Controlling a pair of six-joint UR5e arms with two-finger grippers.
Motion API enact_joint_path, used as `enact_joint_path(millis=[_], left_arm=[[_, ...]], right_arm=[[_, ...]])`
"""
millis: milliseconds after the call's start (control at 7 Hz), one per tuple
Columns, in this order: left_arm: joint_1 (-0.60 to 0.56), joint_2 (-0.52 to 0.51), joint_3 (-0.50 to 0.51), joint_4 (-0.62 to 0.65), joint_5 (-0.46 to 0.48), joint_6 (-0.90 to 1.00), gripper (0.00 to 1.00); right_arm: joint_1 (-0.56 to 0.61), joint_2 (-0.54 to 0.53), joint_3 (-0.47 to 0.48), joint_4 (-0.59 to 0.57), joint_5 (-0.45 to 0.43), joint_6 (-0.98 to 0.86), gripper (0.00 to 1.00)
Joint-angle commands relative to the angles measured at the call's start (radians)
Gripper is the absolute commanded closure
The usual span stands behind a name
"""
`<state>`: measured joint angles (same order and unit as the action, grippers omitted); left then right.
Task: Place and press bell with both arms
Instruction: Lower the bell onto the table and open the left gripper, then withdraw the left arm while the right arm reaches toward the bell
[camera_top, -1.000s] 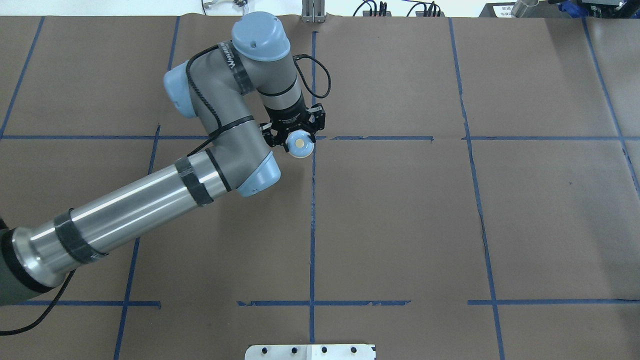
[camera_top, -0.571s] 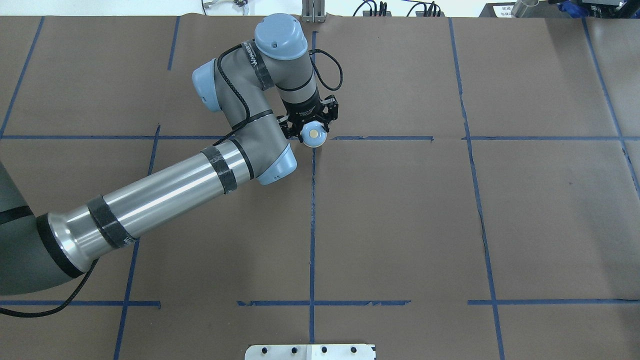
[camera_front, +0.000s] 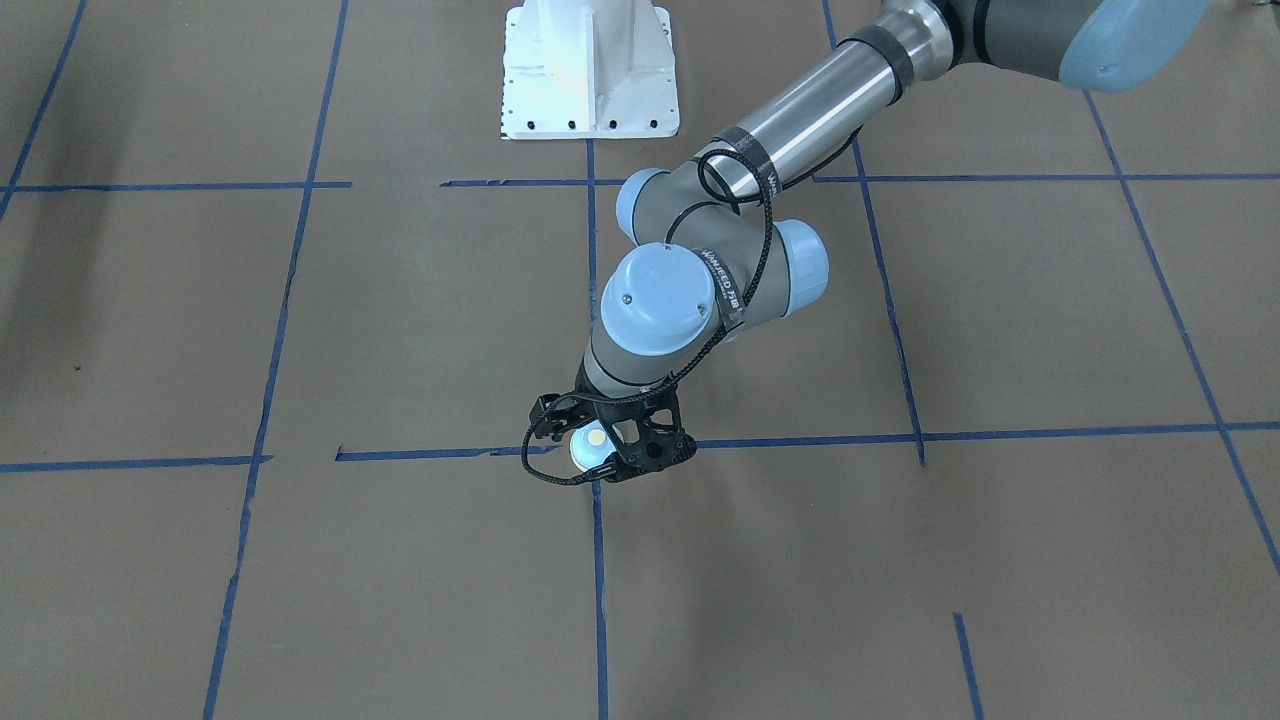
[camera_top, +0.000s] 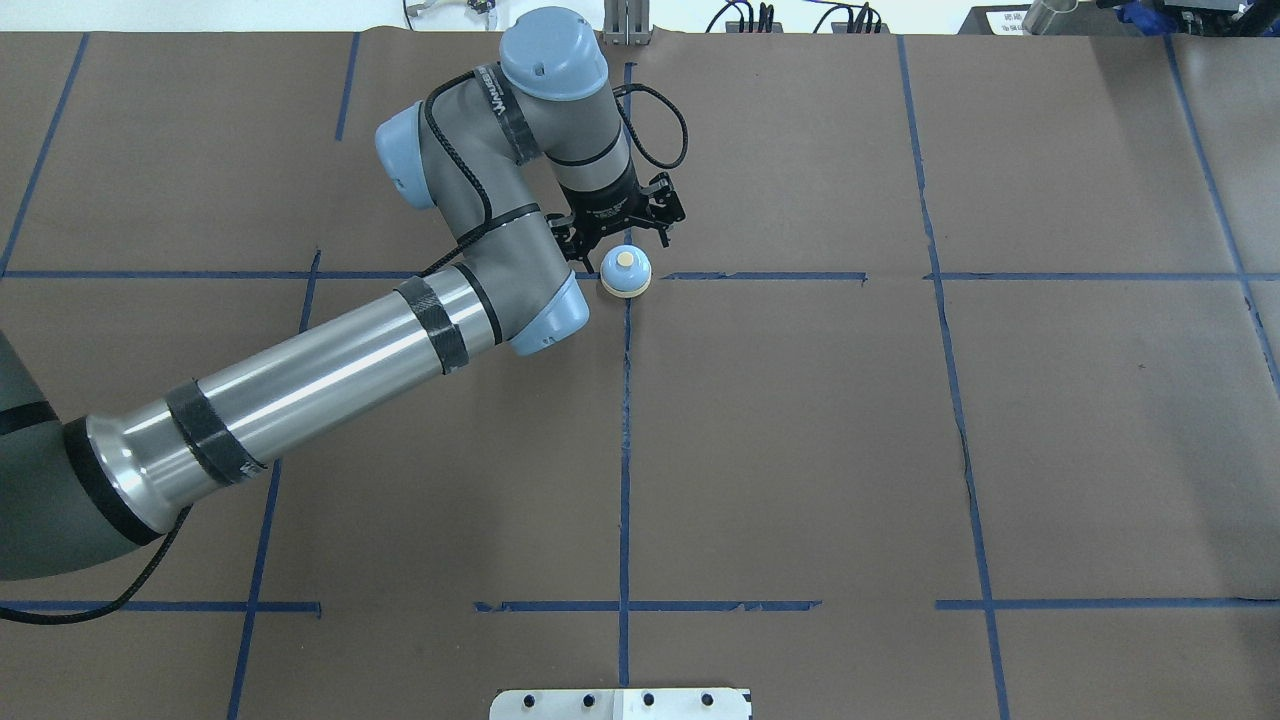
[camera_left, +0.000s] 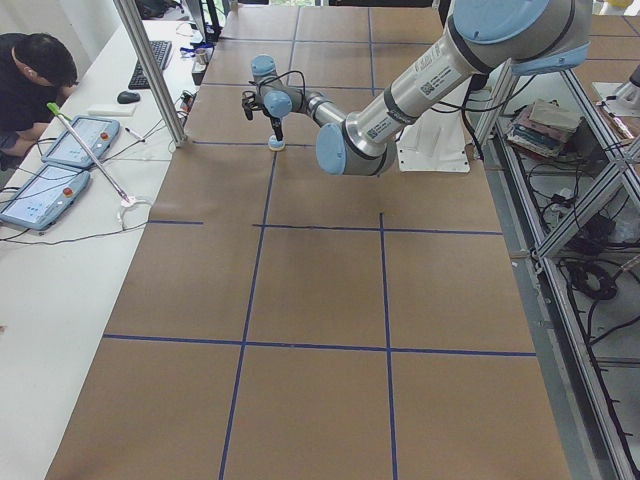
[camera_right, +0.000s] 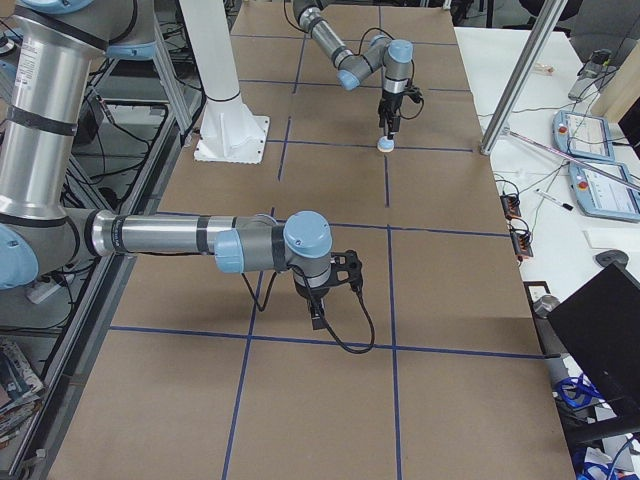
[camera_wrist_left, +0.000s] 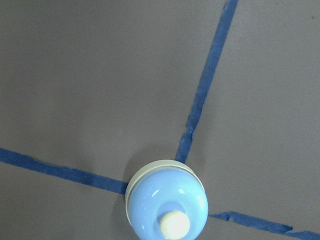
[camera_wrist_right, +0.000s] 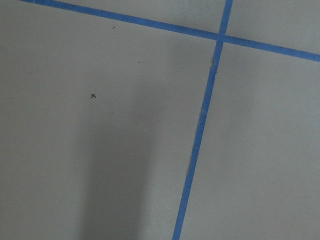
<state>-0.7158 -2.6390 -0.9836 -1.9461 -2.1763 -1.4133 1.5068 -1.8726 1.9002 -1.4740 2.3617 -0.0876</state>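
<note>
The bell (camera_top: 626, 273) is a light-blue dome with a cream base ring and a cream button. It stands upright on the brown paper at a blue tape crossing. It also shows in the front view (camera_front: 591, 447) and the left wrist view (camera_wrist_left: 166, 205). My left gripper (camera_top: 622, 238) is open and empty. It hovers just above and slightly beyond the bell, apart from it, and also shows in the front view (camera_front: 608, 440). My right gripper (camera_right: 318, 318) shows in the right side view, well above the paper and far from the bell. I cannot tell whether it is open or shut.
The white bolted pedestal (camera_front: 590, 70) stands at the robot's side of the table. Blue tape lines (camera_top: 625, 450) divide the brown paper. An operator (camera_left: 35, 75) sits at a side table with tablets (camera_left: 45, 190). A metal post (camera_left: 150, 70) stands at that table edge.
My left arm carried the bell to the right and set it on the tape crossing. The gripper let go of it and drew back a little toward the far side.
</note>
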Motion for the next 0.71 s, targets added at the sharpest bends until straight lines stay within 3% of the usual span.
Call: enact_joint_path(millis=[0,286,571], left_arm=[[-0.048,0.174,-0.23,0.036,-0.066,0.128,0.0],[-0.098,0.352,-0.501,0.264,-0.065,0.369,0.0],[-0.207,0.593,-0.749,0.349,-0.066,0.619,0.0]], right_arm=[[-0.003,0.006,0.0,0.093,0.019,0.008,0.0],[-0.066,0.03,0.003,0.106,0.037,0.053,0.0],[-0.195,0.136,0.01,0.109,0.041,0.269,0.0]])
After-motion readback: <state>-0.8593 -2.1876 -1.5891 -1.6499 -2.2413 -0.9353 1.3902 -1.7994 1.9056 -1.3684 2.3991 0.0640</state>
